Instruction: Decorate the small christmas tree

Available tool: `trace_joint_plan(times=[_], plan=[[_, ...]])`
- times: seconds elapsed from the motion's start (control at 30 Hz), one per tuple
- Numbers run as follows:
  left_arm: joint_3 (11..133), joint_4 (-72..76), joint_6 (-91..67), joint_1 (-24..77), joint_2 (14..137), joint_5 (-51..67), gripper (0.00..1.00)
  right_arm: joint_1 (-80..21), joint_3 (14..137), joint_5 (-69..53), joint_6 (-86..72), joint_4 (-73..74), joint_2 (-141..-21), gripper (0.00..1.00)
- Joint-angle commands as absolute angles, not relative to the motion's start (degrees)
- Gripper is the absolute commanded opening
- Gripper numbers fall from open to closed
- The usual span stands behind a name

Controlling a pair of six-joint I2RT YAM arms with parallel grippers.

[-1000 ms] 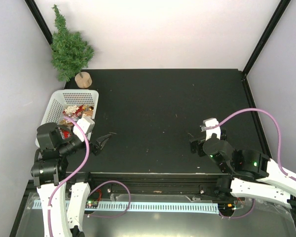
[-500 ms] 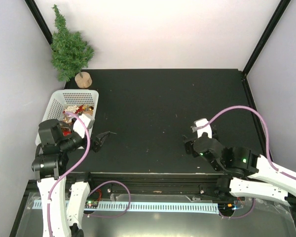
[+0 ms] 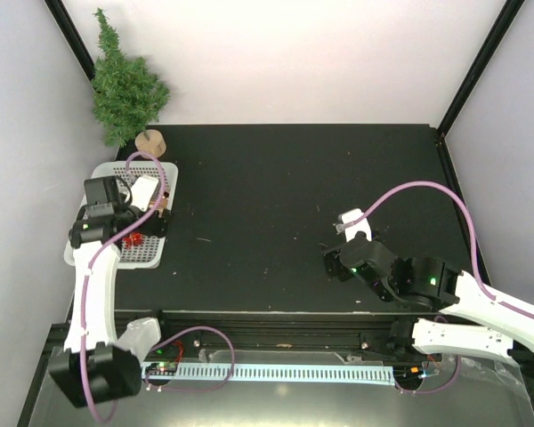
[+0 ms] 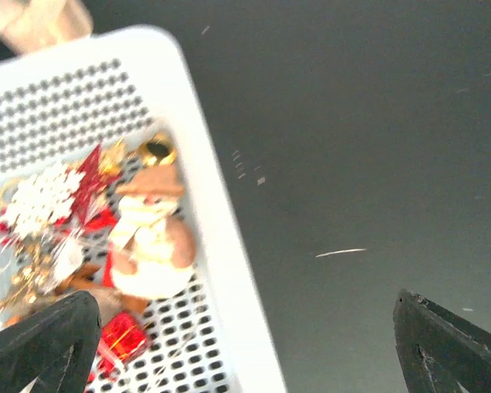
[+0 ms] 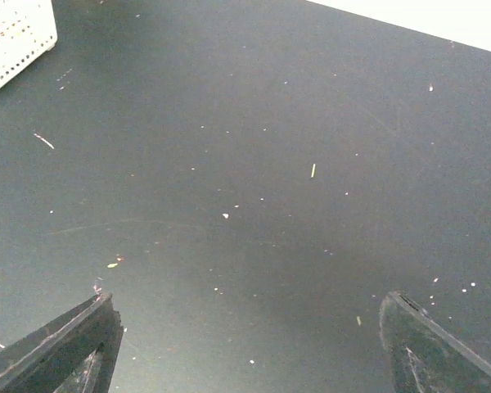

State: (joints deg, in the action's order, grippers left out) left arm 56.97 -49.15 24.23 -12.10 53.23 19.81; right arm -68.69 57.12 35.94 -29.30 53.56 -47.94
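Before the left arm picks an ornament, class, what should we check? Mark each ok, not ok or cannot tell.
1. Left gripper open and empty: ok.
2. Left gripper centred over the ornaments: not ok, it straddles the rim of the white basket.
3. Brown-hatted figurine lying uncovered on top: ok.
4. Right gripper open, empty, away from the basket: ok.
5. Small christmas tree standing upright: cannot tell.

basket (image 4: 221, 270): white, hole-dotted | figurine (image 4: 151, 246): cream, brown hat | snowflake (image 4: 41, 201): white | gift box (image 4: 119, 337): red | desk (image 5: 270, 164): black, pale-flecked | small christmas tree (image 3: 125, 89): dark green
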Motion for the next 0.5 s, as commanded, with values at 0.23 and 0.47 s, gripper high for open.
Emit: trace_joint_plan(times=[0.23, 0.47], plan=[[60.7, -38.6, 25.8, -19.0, 69.3, 9.7, 0.97, -68.6, 60.9, 28.1, -32.2, 51.8, -47.1, 0.86], [62.9, -34.3, 26.0, -18.9, 80.0, 4.2, 0.80, -68.6, 62.1, 25.5, -34.2, 51.4, -47.4, 0.85]])
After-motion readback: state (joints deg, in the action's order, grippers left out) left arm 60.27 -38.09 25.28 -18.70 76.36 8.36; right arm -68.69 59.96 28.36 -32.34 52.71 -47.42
